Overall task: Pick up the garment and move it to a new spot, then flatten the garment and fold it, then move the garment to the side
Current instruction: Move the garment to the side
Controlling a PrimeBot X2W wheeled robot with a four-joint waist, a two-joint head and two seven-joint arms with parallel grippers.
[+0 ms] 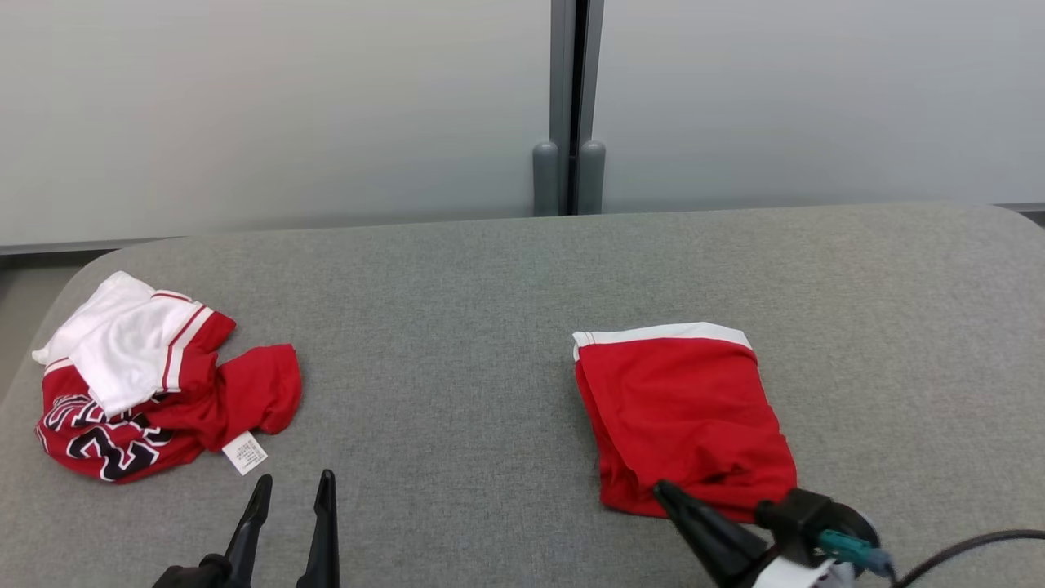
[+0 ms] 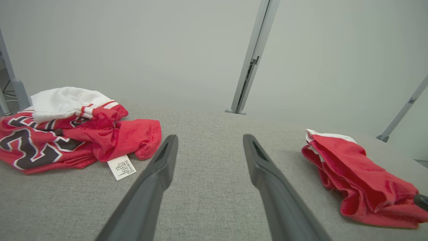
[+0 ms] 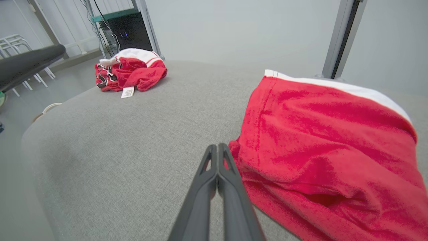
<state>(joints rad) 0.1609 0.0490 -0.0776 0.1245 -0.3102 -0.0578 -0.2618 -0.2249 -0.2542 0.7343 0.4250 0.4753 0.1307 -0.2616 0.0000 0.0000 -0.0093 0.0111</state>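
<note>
Right now the folded red garment (image 1: 682, 416) lies flat on the right half of the grey fabric-covered table (image 1: 457, 310). Its white band (image 1: 661, 332) is along the far edge and its layered folds face the robot.

The right gripper (image 1: 660, 487) is low at the garment's near edge, its two dark fingers pressed together with no cloth between them. In the right wrist view the closed tip (image 3: 217, 145) sits just beside the red cloth's left edge; whether it touches the fabric cannot be told. A black cable (image 1: 971, 547) trails off from that wrist toward the right.

The left gripper (image 1: 294, 482) is at the lower left with its fingers spread apart and nothing between them. In the left wrist view the fingers (image 2: 167, 150) point out over bare grey fabric.

Well apart from the folded piece, near the table's left corner, a crumpled red-and-white jersey (image 1: 147, 384) lies in a heap. Black numerals with white outlines show on it, and a white label (image 1: 245, 453) sticks out on the near side. A pale partition (image 1: 286, 106) with a grey post (image 1: 569, 106) stands behind the table.
</note>
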